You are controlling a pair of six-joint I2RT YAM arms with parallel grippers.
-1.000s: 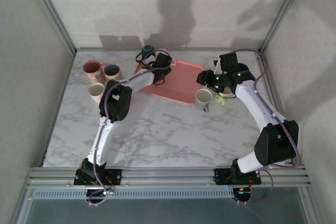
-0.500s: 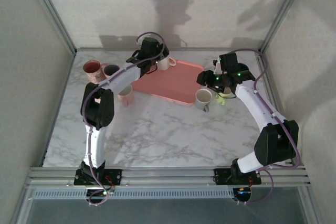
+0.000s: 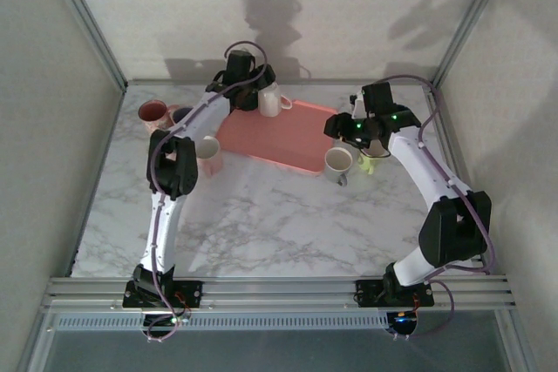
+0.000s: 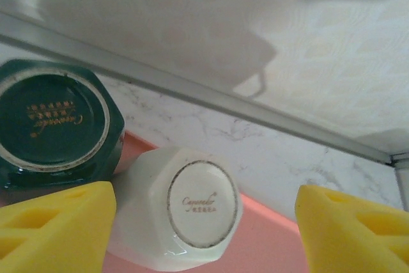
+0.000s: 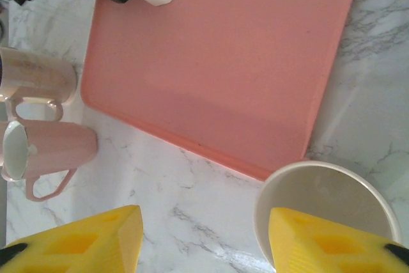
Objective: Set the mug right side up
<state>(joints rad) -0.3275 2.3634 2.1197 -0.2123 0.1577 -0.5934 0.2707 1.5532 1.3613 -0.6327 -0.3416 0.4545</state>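
At the back corner of the pink tray, the left gripper has moved farther back than a second ago. Its jaws are wide apart. The white mug sits there upside down, round bottom facing up, beside a green mug. The right gripper has stayed put, jaws apart.

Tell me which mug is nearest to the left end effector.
The white mug, base showing, framed between the open fingers; the green mug beside it sits off to the side.
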